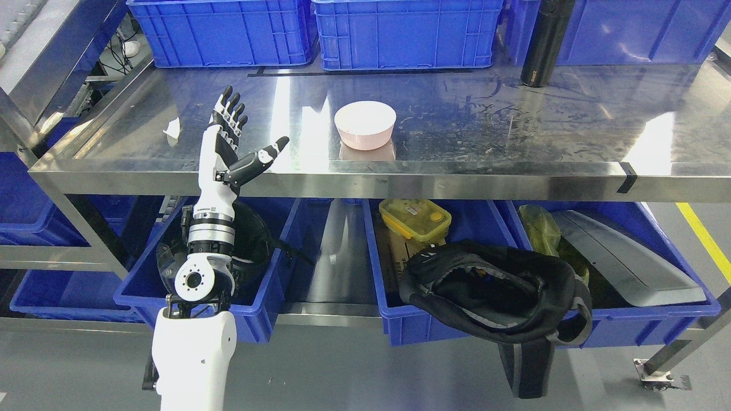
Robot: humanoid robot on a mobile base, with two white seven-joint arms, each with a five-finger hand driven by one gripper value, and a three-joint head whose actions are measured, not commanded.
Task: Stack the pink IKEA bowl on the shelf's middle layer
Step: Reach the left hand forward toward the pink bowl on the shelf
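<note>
A pink bowl (365, 125) stands upright on the steel shelf (457, 114), near its front edge and about mid-width. My left hand (245, 134) is raised over the shelf's front left part, well to the left of the bowl and not touching it. Its fingers (229, 111) point up and away, the thumb (265, 155) sticks out to the right, and it holds nothing. The right arm does not show.
Blue crates (400, 31) line the back of the shelf. A black bottle (542, 43) stands at the back right. Below, blue bins (434, 319) hold a yellow lidded box (415, 218), a black bag (497, 291) and a black helmet-like item (251, 240).
</note>
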